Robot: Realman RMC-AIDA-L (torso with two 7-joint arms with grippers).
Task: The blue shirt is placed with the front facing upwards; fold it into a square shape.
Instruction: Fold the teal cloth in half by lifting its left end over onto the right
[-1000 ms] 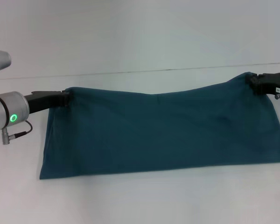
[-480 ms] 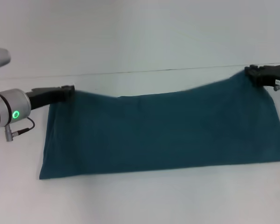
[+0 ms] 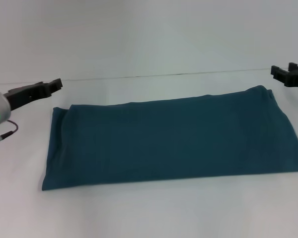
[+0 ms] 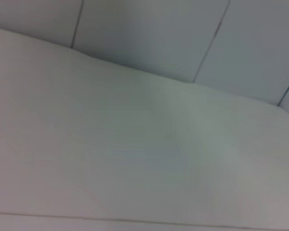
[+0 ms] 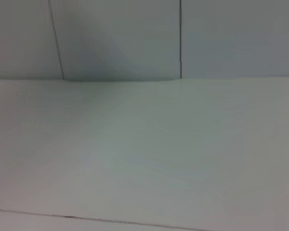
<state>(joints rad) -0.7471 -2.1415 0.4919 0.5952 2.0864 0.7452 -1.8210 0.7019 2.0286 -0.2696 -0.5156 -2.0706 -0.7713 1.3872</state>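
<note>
The blue shirt lies flat on the white table, folded into a long band that runs across the middle of the head view, w/ only plain teal cloth facing up. Its far edge sits near the back of the table, a bit wavy; the near edge is straight. The band's right end reaches the picture's right side, the left end shows a soft fold.

Left gripper hangs off the shirt's far left corner, apart from the cloth & holding nothing; can't tell if its fingers are spread or closed. Right gripper sits beyond the far right corner, also clear of the cloth w/ nothing in it; its fingers are partly open.

Both wrist views show only bare white table & wall panels, no shirt, no fingers
</note>
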